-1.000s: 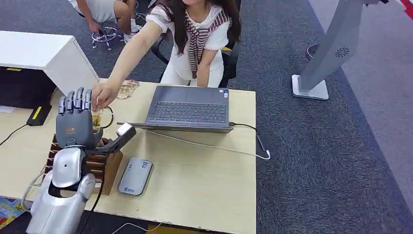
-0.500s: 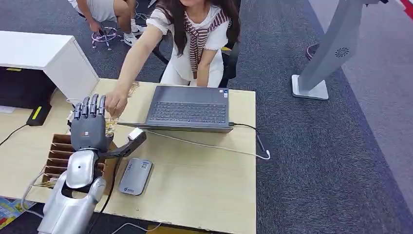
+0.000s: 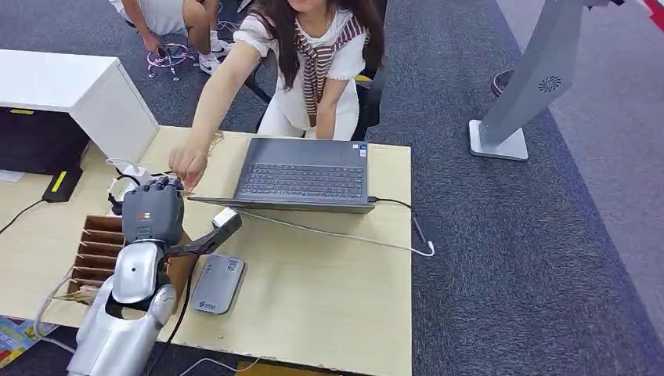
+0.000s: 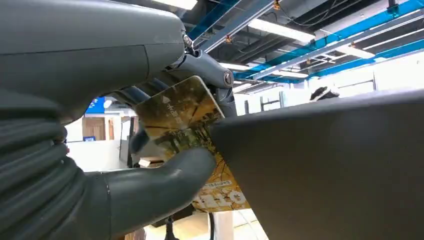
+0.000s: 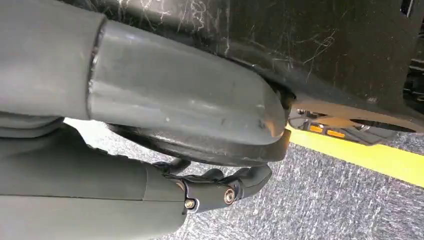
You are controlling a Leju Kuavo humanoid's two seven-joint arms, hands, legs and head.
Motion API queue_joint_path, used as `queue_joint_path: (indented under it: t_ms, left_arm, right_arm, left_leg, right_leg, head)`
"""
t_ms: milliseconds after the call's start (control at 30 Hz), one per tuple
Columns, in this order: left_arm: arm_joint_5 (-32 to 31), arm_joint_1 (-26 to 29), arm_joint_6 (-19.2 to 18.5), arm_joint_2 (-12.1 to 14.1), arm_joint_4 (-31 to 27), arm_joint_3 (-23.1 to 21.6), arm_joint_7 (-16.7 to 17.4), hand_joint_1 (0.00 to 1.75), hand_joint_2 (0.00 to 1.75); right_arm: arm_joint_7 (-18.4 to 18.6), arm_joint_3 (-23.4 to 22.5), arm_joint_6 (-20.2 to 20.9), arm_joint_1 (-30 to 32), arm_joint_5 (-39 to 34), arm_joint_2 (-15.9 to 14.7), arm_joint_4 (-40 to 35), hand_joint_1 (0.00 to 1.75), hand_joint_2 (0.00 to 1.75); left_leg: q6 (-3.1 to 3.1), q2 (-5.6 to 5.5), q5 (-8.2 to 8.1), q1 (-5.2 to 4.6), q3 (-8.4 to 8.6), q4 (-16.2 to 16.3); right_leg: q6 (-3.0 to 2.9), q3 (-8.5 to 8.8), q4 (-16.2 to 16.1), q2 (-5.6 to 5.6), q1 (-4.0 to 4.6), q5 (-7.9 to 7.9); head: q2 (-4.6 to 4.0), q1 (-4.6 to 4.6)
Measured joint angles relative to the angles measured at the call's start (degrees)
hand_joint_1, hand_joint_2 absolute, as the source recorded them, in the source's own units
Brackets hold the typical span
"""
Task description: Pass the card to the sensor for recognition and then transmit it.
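The left hand (image 3: 153, 210) has its fingers curled over a yellow-brown printed plastic card (image 4: 186, 131), pinned between thumb (image 4: 165, 175) and fingers in the left wrist view. It hovers above the pale wooden counter (image 3: 313, 290), over a brown slotted wooden rack (image 3: 98, 251). A person's hand (image 3: 188, 166) reaches in, just beside its fingertips. A grey rounded card sensor (image 3: 218, 283) lies near the rack, and an open grey laptop (image 3: 305, 174) beyond. The right hand (image 5: 220, 187) is open and holds nothing.

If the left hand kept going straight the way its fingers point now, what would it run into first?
Most likely the person's hand, just beyond the left hand, which holds the card. Depth is hard to judge, so they may already touch.
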Motion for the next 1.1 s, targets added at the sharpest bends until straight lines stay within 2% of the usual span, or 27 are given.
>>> queue_joint_path:
  t_ms: [400, 433, 467, 700, 867, 1100]
  left_arm:
    - [-0.02, 0.00, 0.04, -0.35, 0.00, 0.00, -0.53, 1.75, 1.75]
    - [-0.02, 0.22, 1.49, -1.07, 0.00, 0.00, -3.02, 1.75, 1.75]
    - [-0.02, 0.70, 2.15, -1.60, -0.13, 0.00, -4.07, 1.75, 1.75]
    - [0.02, 6.81, 6.07, -5.25, -6.48, 0.35, -8.96, 1.75, 1.75]
    - [0.07, 11.81, 8.04, -7.10, -10.57, 0.33, -10.64, 1.75, 1.75]
    - [0.22, 13.89, 8.74, -8.11, -11.67, 0.44, -10.78, 1.75, 1.75]
  right_arm:
    - [-0.09, 0.02, 0.02, 0.00, 0.00, 0.00, -0.02, 0.00, 0.00]
    - [-0.28, 0.02, -0.04, 0.01, -0.35, 0.00, -0.02, 0.00, 0.00]
    - [-0.37, 0.00, -0.13, 0.01, -0.48, 0.00, -0.02, 0.00, 0.00]
    - [-1.05, 0.00, -1.03, 0.09, -2.53, 0.00, 0.00, 0.00, 0.00]
    - [-1.24, -0.02, -1.46, 0.09, -3.30, 0.00, 0.00, 0.00, 0.00]
    - [-1.31, -0.02, -1.79, 0.08, -3.10, 0.00, 0.00, 0.00, 0.00]
  left_leg:
    - [0.00, 0.00, 0.00, 0.00, 0.00, 0.00]
    - [0.00, -0.01, 0.00, 0.00, -0.02, 0.00]
    - [0.00, -0.01, 0.00, 0.00, -0.02, 0.00]
    - [0.02, -0.07, -0.02, -0.05, -0.09, 0.00]
    - [0.03, -0.05, -0.02, -0.06, -0.12, 0.00]
    - [0.03, -0.06, 0.03, -0.04, -0.11, 0.00]
  right_leg:
    - [0.00, 0.00, 0.00, 0.00, 0.00, 0.00]
    - [0.00, 0.01, 0.00, -0.01, 0.00, 0.00]
    - [0.00, 0.01, 0.00, -0.01, -0.01, 0.00]
    - [0.02, 0.00, -0.01, -0.07, -0.05, -0.01]
    - [0.02, -0.05, -0.04, -0.05, -0.07, -0.02]
    - [0.06, -0.05, -0.03, -0.07, -0.06, 0.03]
  head:
    - [0.00, 0.02]
    - [0.00, 0.02]
    - [0.00, 0.02]
    - [0.00, 0.02]
    - [0.00, 0.02]
    - [0.00, 0.00]
